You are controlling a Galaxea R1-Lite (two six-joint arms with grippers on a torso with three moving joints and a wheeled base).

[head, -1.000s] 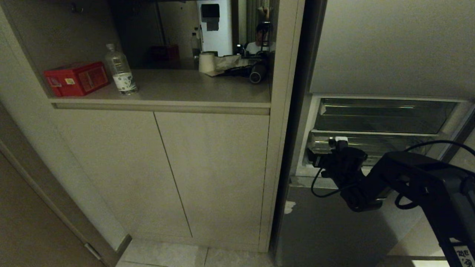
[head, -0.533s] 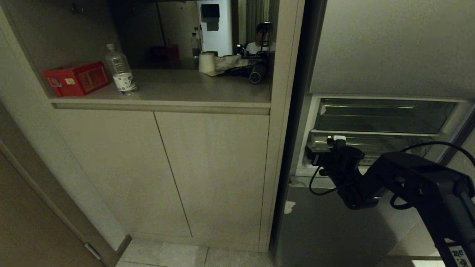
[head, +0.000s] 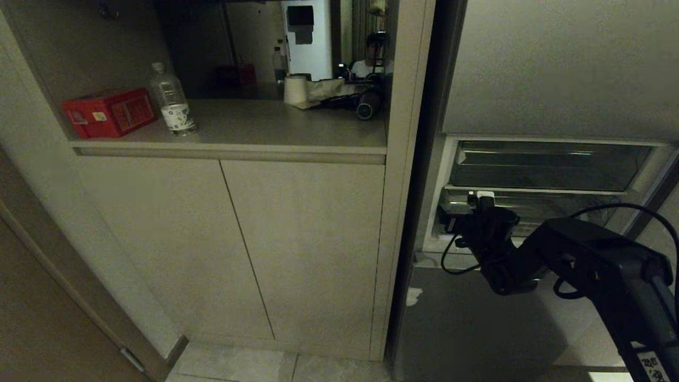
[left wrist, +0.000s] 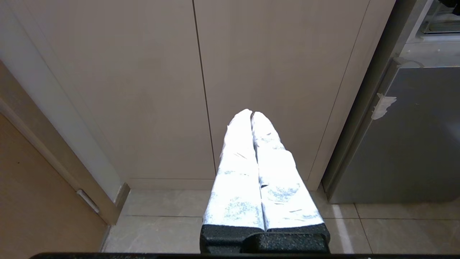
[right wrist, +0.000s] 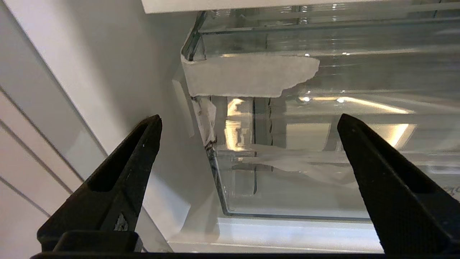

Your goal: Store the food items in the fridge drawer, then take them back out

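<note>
Fridge drawer (right wrist: 287, 180), wide clear plastic bin, sits in the grey steel fridge (head: 477, 318) under a shallower clear tray (head: 546, 164); I see nothing in it. My right gripper (right wrist: 248, 122) hangs spread wide at its left front corner, holding nothing. White torn tape (right wrist: 248, 75) on the rim. Left gripper (left wrist: 251, 115) clenched, facing beige cabinet doors (left wrist: 143, 90).

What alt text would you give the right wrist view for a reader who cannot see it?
The right gripper is open, its two black fingers spread wide and empty before the corner of a clear plastic fridge drawer. A torn white strip sticks to the clear bin above it, and the white fridge wall stands alongside.
</note>
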